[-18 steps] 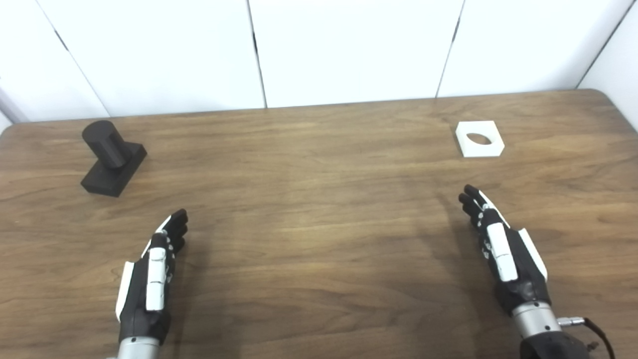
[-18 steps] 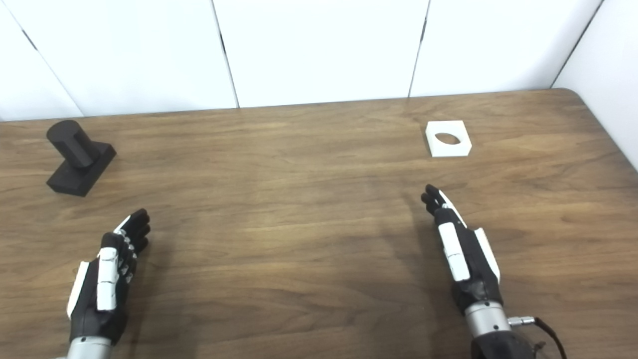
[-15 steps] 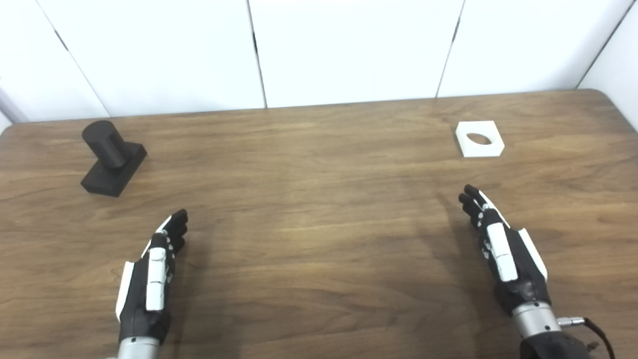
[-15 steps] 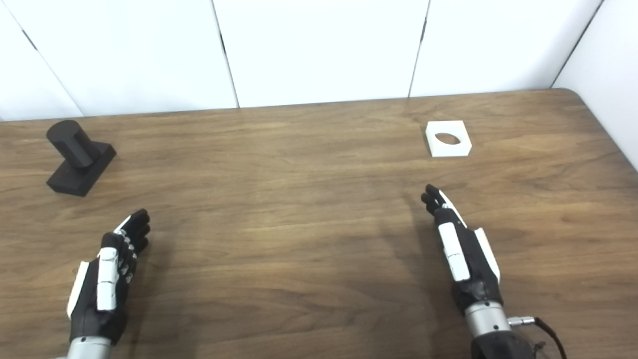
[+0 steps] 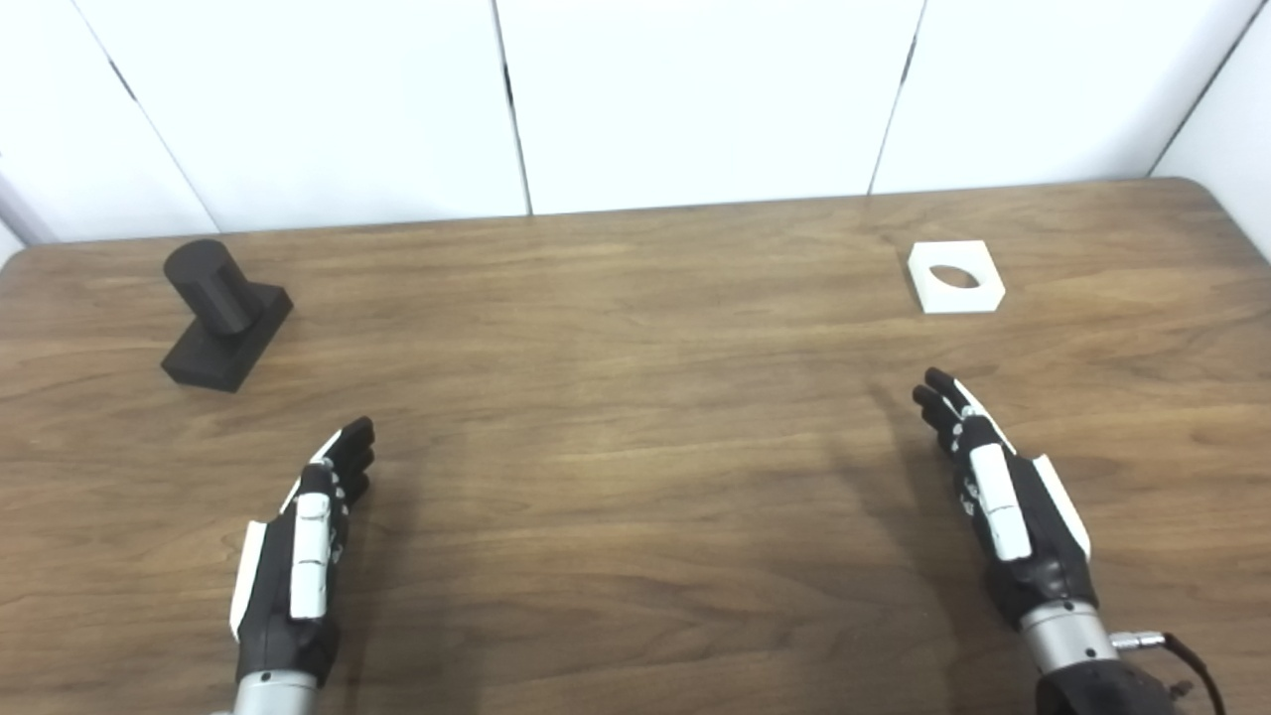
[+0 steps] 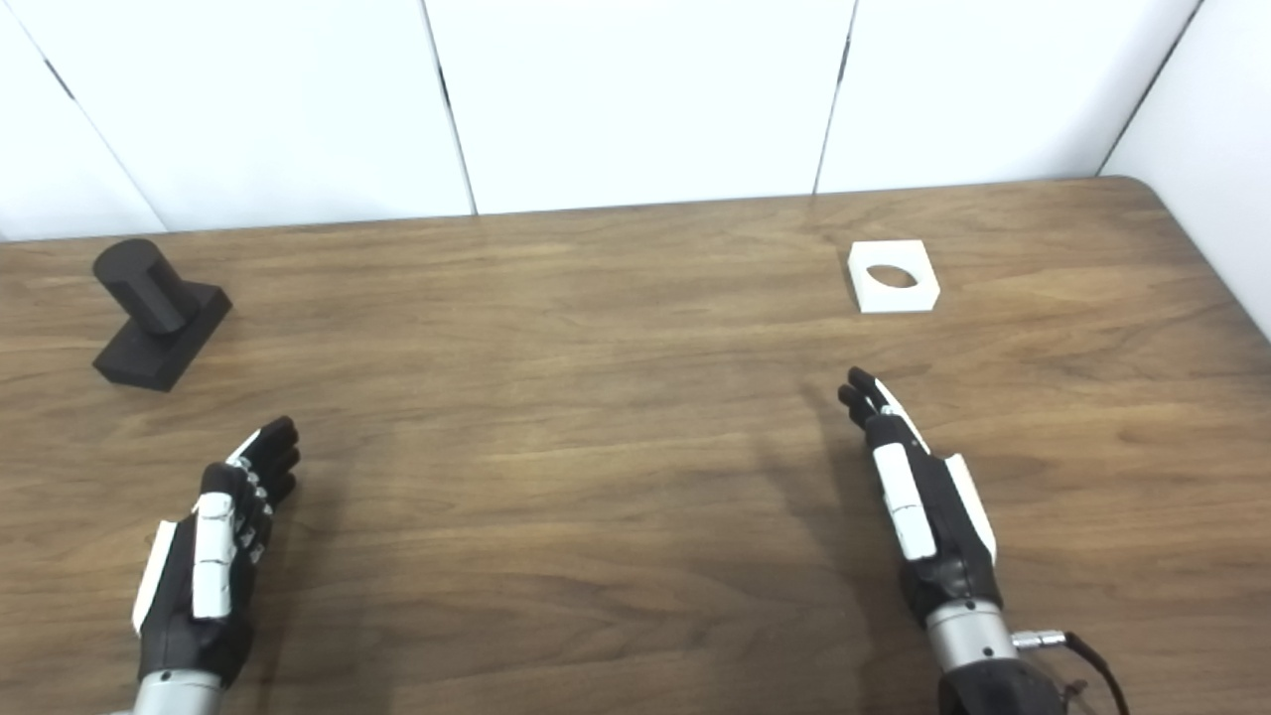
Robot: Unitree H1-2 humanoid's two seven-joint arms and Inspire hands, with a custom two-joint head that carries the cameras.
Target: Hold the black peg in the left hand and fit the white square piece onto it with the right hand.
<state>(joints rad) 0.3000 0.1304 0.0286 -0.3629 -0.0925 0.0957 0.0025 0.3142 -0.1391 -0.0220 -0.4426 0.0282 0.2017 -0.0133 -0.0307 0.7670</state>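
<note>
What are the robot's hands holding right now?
Nothing. The left hand and right hand are both open and empty; the black peg and white square piece sit untouched on the table.

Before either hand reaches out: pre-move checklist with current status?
1. Left hand empty, fingers extended: ok.
2. Right hand empty, fingers extended: ok.
3. Black peg standing upright on its base, far left of the table, apart from the left hand: ok.
4. White square piece lying flat, hole facing up, ahead of the right hand: ok.
5. Nothing lies between either hand and its target: ok.
6. Whether the hole matches the peg's width: cannot tell.
</note>
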